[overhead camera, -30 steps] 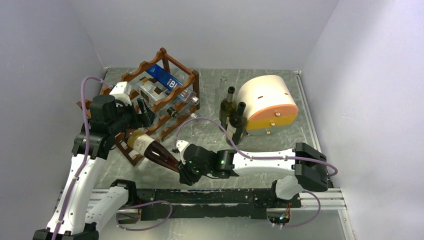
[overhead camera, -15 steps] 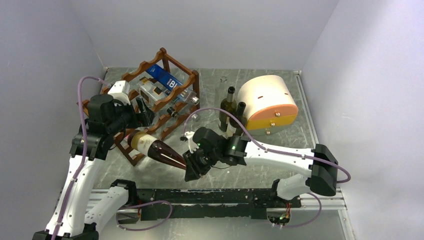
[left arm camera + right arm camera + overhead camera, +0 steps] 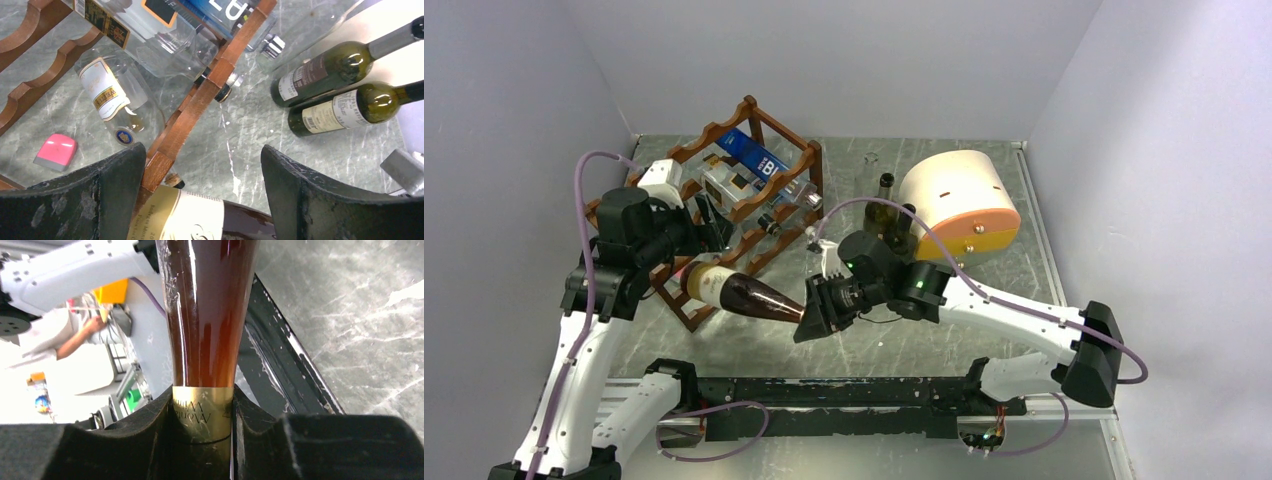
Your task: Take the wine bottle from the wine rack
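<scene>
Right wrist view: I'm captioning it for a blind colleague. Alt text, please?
The right gripper is shut on the gold-foiled neck of a brown wine bottle that fills the frame's centre. Grey marbled table lies to the right.

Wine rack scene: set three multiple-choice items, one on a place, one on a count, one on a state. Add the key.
1. Where does the right gripper grip the brown bottle?
A. neck
B. label
C. base

2. How many green bottles stand by the box?
A. one
B. two
C. four

3. The left gripper is:
A. shut on the brown bottle
B. shut on a rail
C. open

Key:
1 A: the right wrist view shows the gold-foiled neck pinched between its fingers.
2 B: the left wrist view shows two, side by side.
3 C: its fingers stand wide apart, closed on nothing.
</scene>
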Robot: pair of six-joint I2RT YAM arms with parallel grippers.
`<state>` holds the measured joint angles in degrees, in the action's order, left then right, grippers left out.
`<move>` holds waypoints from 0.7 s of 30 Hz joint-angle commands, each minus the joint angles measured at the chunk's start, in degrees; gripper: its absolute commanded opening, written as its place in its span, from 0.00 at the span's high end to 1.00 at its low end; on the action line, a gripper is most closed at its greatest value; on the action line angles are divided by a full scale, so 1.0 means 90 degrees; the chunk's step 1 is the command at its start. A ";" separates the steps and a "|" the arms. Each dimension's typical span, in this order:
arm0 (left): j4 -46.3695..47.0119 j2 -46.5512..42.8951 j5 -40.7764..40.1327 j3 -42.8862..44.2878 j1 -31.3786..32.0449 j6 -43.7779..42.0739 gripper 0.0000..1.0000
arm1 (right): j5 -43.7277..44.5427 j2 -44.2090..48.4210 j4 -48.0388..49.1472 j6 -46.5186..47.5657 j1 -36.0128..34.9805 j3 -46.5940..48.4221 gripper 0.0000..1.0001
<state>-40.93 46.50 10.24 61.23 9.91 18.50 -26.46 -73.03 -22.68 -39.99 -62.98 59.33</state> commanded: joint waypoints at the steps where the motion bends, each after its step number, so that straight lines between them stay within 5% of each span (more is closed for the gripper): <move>1: -0.0007 -0.0078 0.0216 0.0316 0.0057 0.0126 0.11 | 0.0094 0.0604 0.1934 -0.0479 0.0252 0.0010 1.00; 11: 0.0097 -0.0002 0.0569 0.0286 0.0057 0.0094 0.12 | 0.0033 0.0507 0.1865 -0.0270 0.0346 -0.0120 1.00; 16: 0.0446 -0.0250 0.1874 0.0448 0.0058 -0.0767 0.00 | 0.0157 0.0478 0.1889 -0.0224 0.0348 -0.0160 1.00; 21: 0.0741 -0.0758 0.3192 0.0377 0.0060 -0.2019 0.01 | 0.0298 0.0367 0.1804 -0.0188 0.0351 -0.0029 1.00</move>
<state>-38.72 43.62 26.81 62.70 10.24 11.31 -26.81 -70.52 -17.19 -42.96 -60.90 56.01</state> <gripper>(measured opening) 0.996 0.356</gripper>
